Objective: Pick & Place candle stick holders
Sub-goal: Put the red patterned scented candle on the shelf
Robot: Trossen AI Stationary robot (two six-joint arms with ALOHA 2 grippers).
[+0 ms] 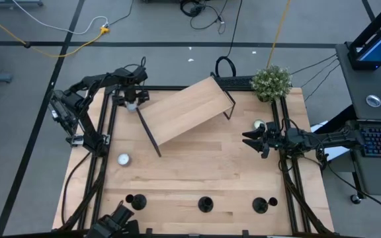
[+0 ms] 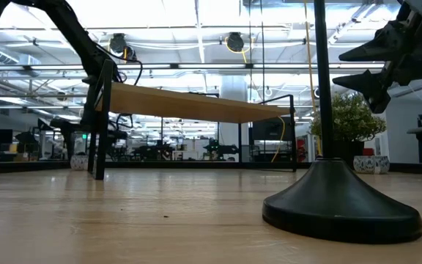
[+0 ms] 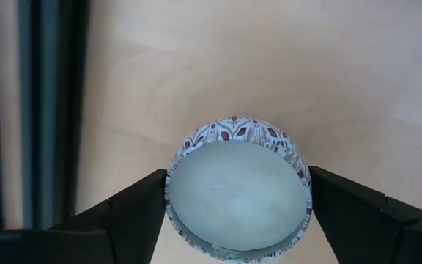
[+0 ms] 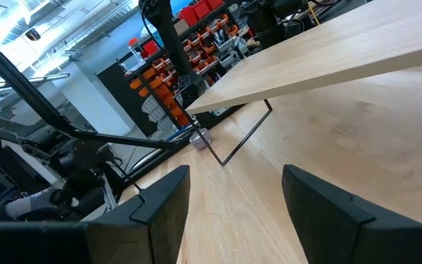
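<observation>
Left end effector seemingly grips a tealight; candle stick holders well apart.

The tabletop is light brown wood. The three candle stick holders are black. The little tin has red and dark leaf shapes on white, and pale wax inside. The plant is green.

No readable text — labels, signs — anywhere.
</observation>
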